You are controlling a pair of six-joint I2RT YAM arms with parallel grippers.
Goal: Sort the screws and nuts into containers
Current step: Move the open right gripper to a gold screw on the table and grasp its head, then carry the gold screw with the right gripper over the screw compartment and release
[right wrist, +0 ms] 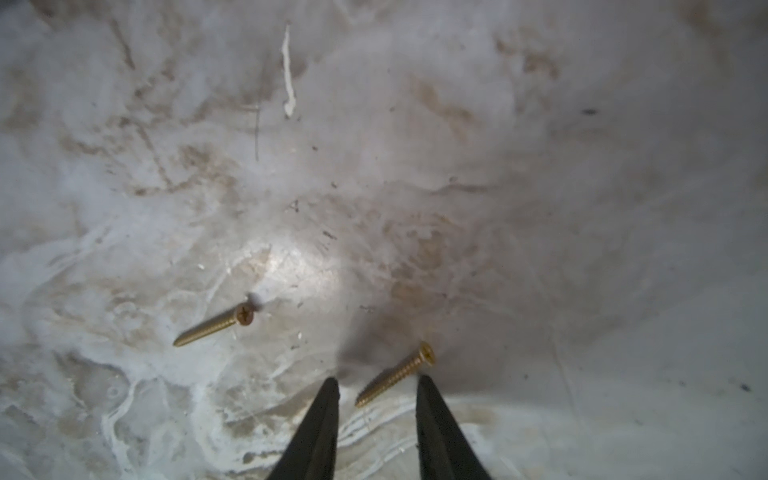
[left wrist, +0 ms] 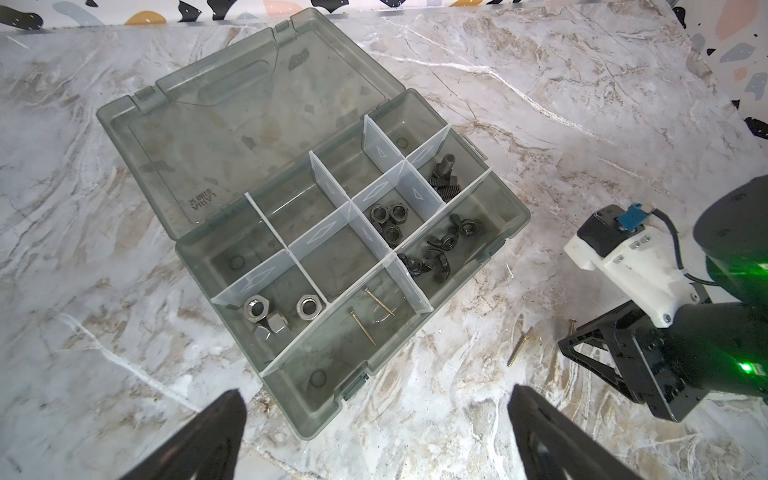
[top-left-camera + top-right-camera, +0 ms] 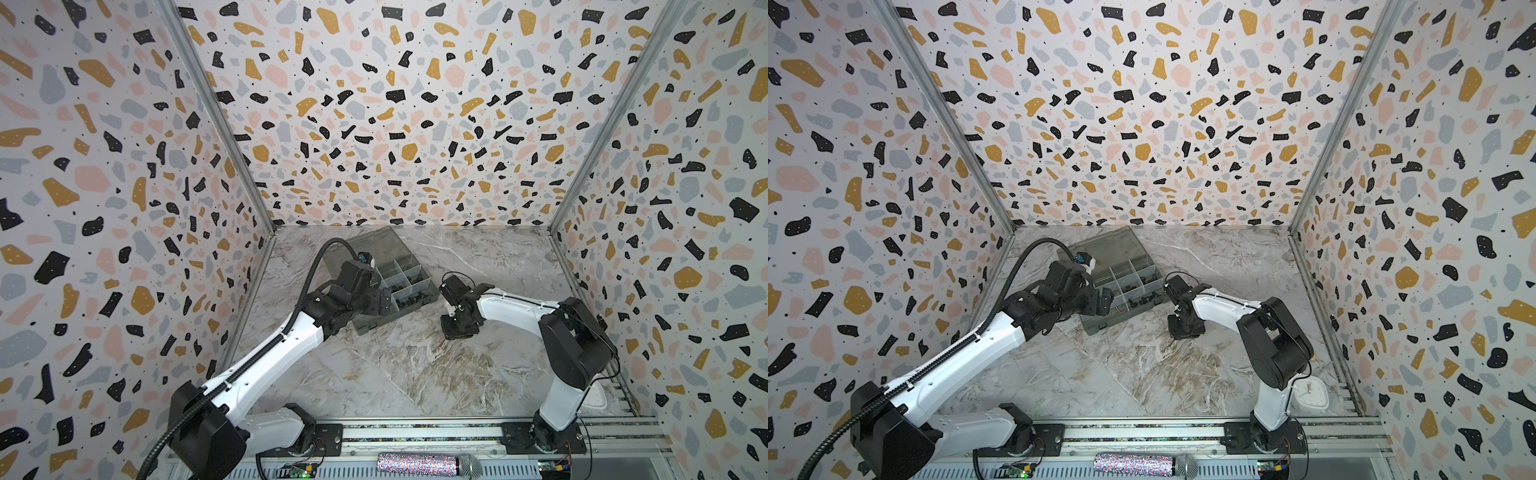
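The smoky-grey organizer box lies open at the back left in both top views, its lid flat. Its containers hold black bolts, black hex nuts, wing nuts, silver nuts and two brass screws. Two more brass screws lie on the table to the box's right. One screw has its point between the tips of my right gripper, which stands open low over the table, untouched. The other screw lies beside it. My left gripper hovers wide open over the box's near edge, empty.
Marble tabletop enclosed by terrazzo-patterned walls on three sides. A white clock sits by the right arm's base. A sparkly microphone lies on the front rail.
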